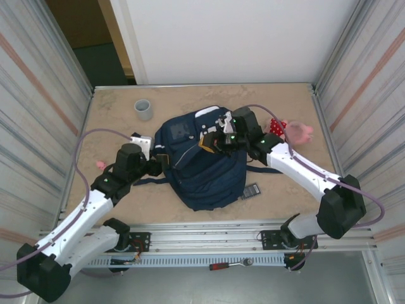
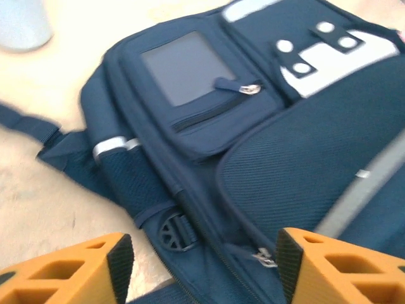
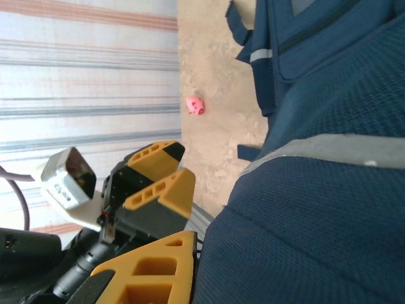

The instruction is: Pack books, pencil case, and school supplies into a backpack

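Note:
The navy backpack (image 1: 202, 163) lies flat in the middle of the table. My left gripper (image 1: 159, 167) is at its left side, open; in the left wrist view its orange fingers (image 2: 82, 269) straddle the backpack (image 2: 266, 158) above a side buckle (image 2: 174, 231) and a zipper pull (image 2: 262, 256). My right gripper (image 1: 212, 143) sits on the bag's upper part, shut on a fold of backpack (image 3: 316, 209) fabric; one finger (image 3: 152, 272) shows, the other is hidden. One of the school supplies, a dark grey grid-faced piece (image 1: 251, 190), lies by the bag's right lower edge. Books and pencil case are out of view.
A grey cup (image 1: 143, 109) stands at the back left. A pink and red plush toy (image 1: 290, 130) lies right of the bag. A small pink thing (image 1: 100, 164) (image 3: 195, 105) rests near the left curtain. Striped curtains close in both sides.

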